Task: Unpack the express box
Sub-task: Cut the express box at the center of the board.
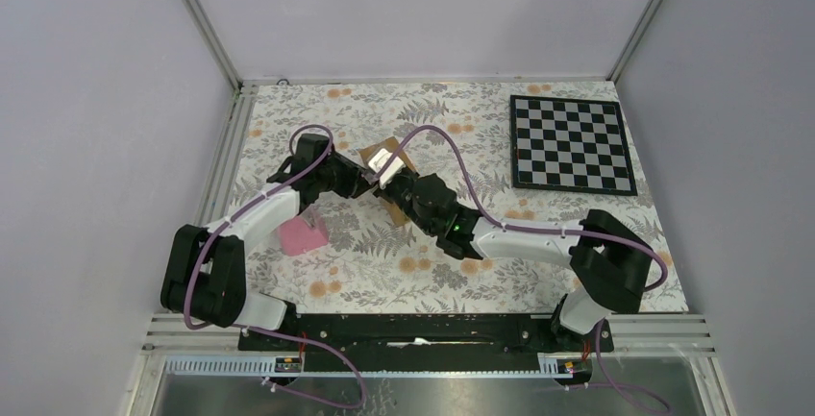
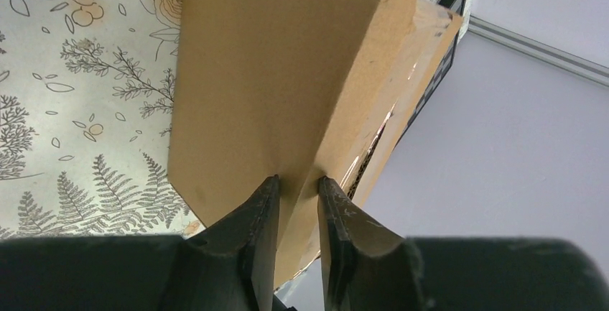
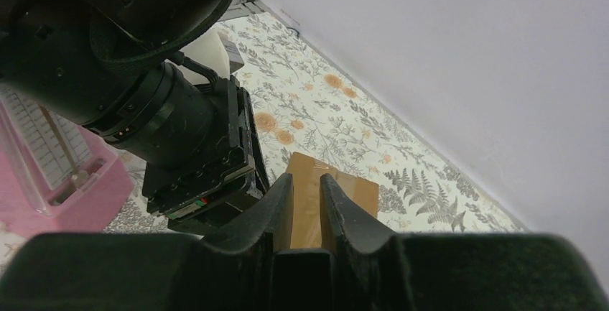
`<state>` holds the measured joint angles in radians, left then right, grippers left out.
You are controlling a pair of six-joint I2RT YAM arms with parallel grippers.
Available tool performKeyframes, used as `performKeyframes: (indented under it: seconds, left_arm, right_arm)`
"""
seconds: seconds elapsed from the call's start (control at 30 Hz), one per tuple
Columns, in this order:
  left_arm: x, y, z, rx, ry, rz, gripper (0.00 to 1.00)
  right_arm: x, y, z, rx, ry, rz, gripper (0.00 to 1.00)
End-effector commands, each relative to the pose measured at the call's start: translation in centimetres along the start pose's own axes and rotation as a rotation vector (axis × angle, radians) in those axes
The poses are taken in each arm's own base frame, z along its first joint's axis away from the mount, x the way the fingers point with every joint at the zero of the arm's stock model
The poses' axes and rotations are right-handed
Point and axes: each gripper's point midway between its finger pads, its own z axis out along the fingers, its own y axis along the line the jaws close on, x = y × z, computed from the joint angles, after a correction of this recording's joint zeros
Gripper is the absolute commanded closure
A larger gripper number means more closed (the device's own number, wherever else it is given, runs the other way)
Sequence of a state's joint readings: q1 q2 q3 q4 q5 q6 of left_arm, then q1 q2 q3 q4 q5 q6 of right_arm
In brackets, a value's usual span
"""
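The box (image 1: 382, 159) sits mid-tabletop (image 1: 384, 281), caught in the left claw; whether it rests on the cloth or hangs just clear I cannot tell. The left claw (image 2: 296, 182) reaches in from the left, narrow, its fingers pinched on the edge of a cardboard panel that runs straight away from it. The right claw (image 3: 307, 182) comes from the near right, also narrow, with something dark between its fingers; it is above the box, near the left claw. From above, the box's long axis seems to run from far to near, slanting toward the right arm, so the claws face each other across it. The left arm is nearer; only it is on the box. My judgement: the next move turns on this opposition, one claw bracing while the other pulls a panel outward. The pink wedge (image 1: 303, 235) lies near the left arm, apart from the box.
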<state>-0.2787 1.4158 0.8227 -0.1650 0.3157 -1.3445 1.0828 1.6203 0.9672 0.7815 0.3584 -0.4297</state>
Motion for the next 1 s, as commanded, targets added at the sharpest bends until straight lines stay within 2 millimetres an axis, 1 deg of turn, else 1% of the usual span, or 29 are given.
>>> performKeyframes:
  seconds: [0.0, 0.13, 0.23, 0.27, 0.3, 0.43, 0.5, 0.53, 0.63, 0.8, 0.87, 0.97]
  left_arm:
    - [-2.0, 4.1, 0.5, -0.147, -0.133, -0.094, 1.0]
    - [-2.0, 3.7, 0.3, -0.137, -0.149, -0.104, 1.0]
    - [-1.8, 2.5, 0.0, -0.118, -0.151, -0.051, 1.0]
    - [-1.7, 2.0, -0.3, -0.111, -0.15, -0.026, 0.98]
    - [-1.6, 1.7, -0.6, -0.114, -0.146, 0.002, 0.91]
    - [-1.5, 0.2, -1.8, -0.119, -0.131, 0.135, 0.53]
    - [-1.1, 0.0, -2.2, -0.125, -0.102, 0.199, 0.4]
    - [-0.8, 0.0, -2.4, -0.124, -0.088, 0.218, 0.36]
    - [0.3, 0.4, -2.5, -0.094, -0.029, 0.26, 0.28]
    - [2.2, -0.1, -2.0, 0.007, 0.061, 0.274, 0.14]
    - [2.5, -0.5, -2.0, 0.04, 0.063, 0.276, 0.12]
    - [2.9, -0.5, -1.9, 0.054, 0.085, 0.285, 0.13]
  right_arm:
    - [-1.5, 0.2, -1.3, 0.006, 0.016, 0.117, 1.0]
    - [-0.9, 0.1, -1.5, 0.02, 0.055, 0.16, 1.0]
    - [-0.2, 0.0, -1.5, 0.039, 0.08, 0.172, 1.0]
    - [-0.1, -0.1, -1.5, 0.044, 0.085, 0.176, 1.0]
    - [0.1, -0.2, -1.5, 0.045, 0.087, 0.179, 1.0]
    - [0.3, -0.4, -1.8, 0.02, 0.065, 0.24, 1.0]
    - [0.3, -0.7, -2.0, 0.004, 0.046, 0.281, 1.0]
    - [0.4, -0.9, -2.1, 0.0, 0.039, 0.298, 1.0]
    - [0.6, -1.1, -2.1, -0.018, 0.03, 0.321, 1.0]
    - [0.6, -0.8, -2.3, -0.057, 0.019, 0.351, 1.0]
    - [0.6, -0.7, -2.4, -0.066, 0.016, 0.361, 1.0]
    - [0.8, -0.7, -2.5, -0.066, 0.02, 0.37, 1.0]
